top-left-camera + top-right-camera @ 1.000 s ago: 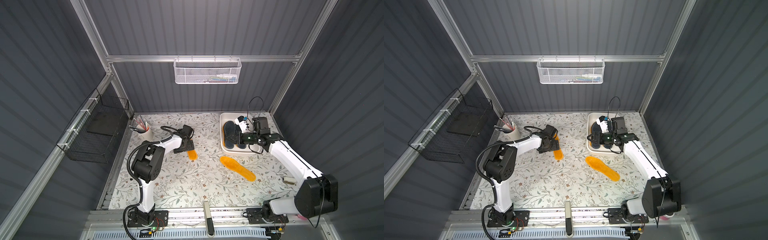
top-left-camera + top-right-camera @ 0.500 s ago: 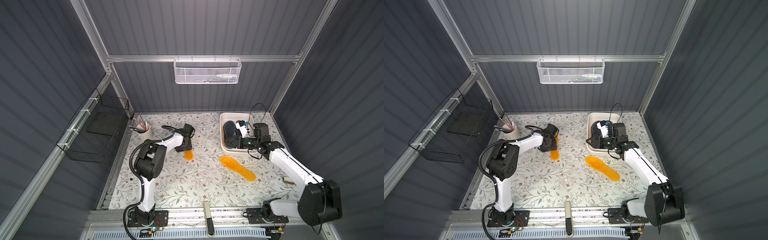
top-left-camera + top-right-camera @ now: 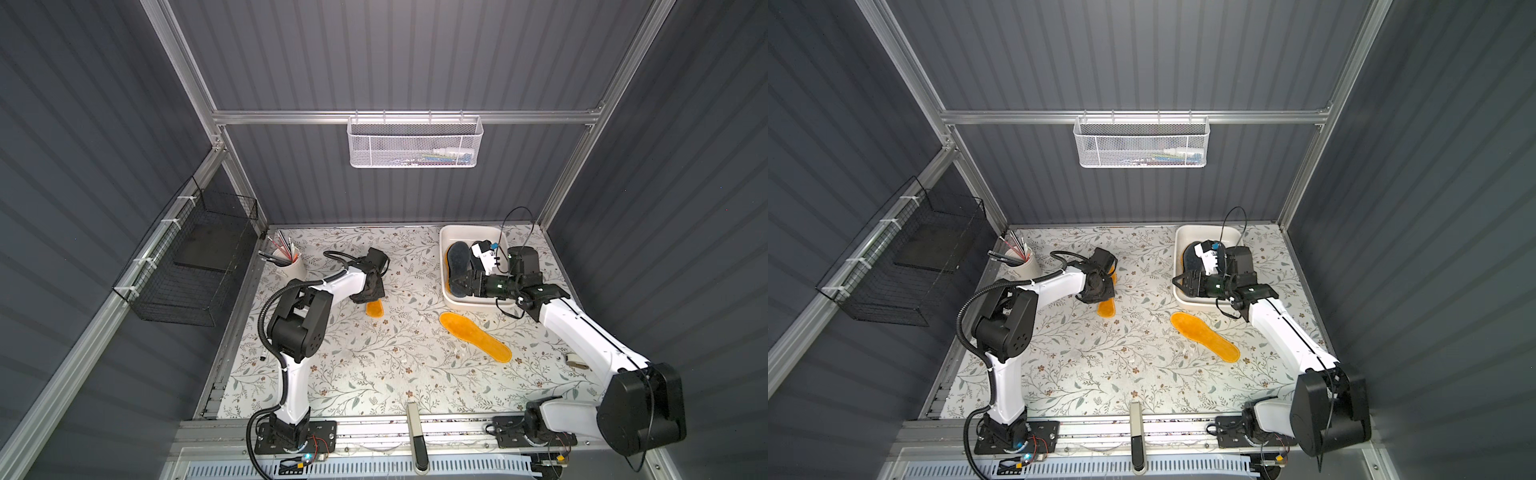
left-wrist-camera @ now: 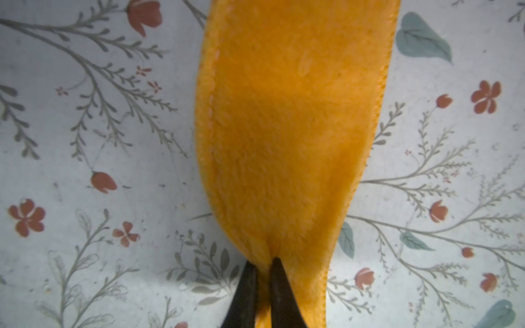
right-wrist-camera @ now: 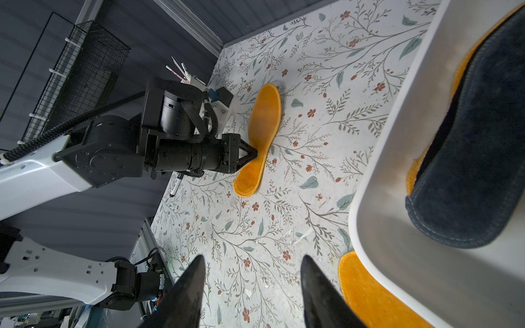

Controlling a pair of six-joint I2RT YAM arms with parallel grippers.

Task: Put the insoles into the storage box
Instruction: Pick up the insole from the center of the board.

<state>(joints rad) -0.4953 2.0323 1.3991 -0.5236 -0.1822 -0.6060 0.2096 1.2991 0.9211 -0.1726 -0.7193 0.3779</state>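
Pinching an orange insole [image 4: 284,127], left jaws sit near the pen cup [image 3: 292,270] (right jaws apart).

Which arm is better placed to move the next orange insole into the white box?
Left, probably. The left gripper is shut on the edge of one orange insole, ready to lift it. The right gripper hangs open and empty at the storage box, and the other orange insole lies ungripped.
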